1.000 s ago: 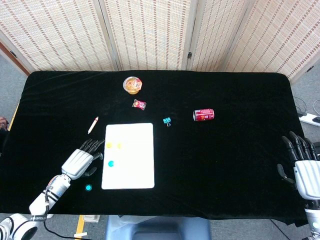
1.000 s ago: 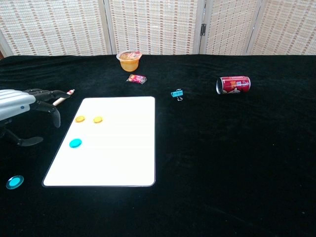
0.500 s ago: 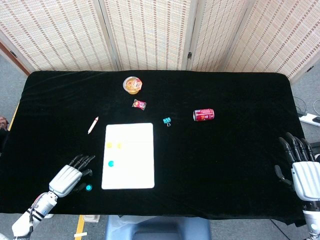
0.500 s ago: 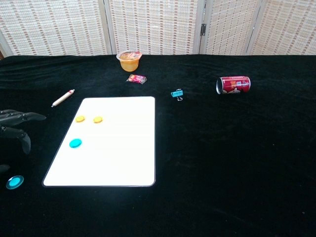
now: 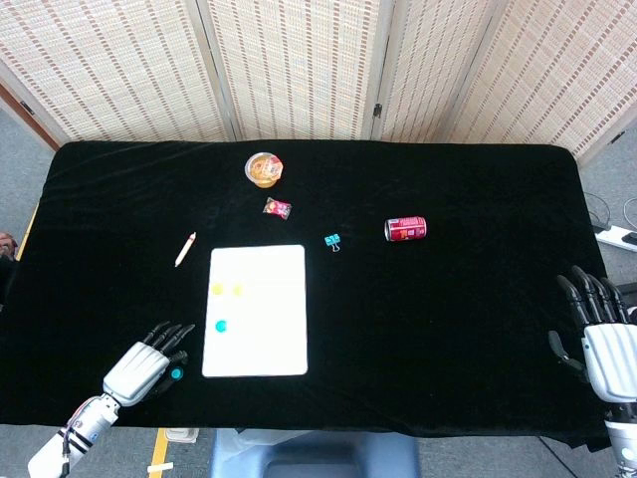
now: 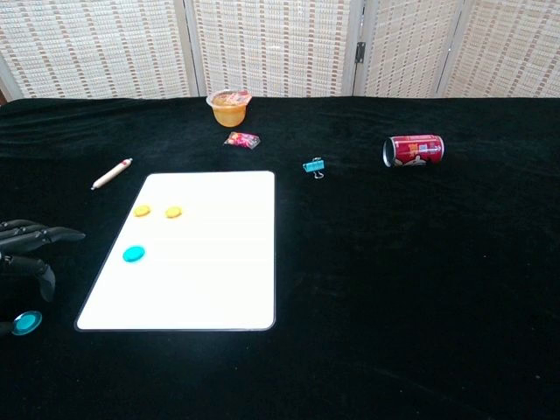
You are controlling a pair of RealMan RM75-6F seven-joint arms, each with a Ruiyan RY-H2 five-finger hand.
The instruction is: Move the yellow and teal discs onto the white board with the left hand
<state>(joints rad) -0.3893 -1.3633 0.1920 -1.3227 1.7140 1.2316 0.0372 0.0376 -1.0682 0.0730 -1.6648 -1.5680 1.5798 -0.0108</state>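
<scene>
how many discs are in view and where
4: two yellow discs and one teal disc on the white board; another teal disc on the black cloth beside the left hand.

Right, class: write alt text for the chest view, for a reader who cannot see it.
A white board on a black table carries two yellow discs and one teal disc. The left hand hovers by another teal disc off the board's near left corner. Behind lie a pen, cup, clip and red can.

Red can [image 5: 405,229] on side, blue binder clip [image 5: 331,241], snack cup [image 5: 263,168], candy wrapper [image 5: 277,208], pen [image 5: 185,249].
</scene>
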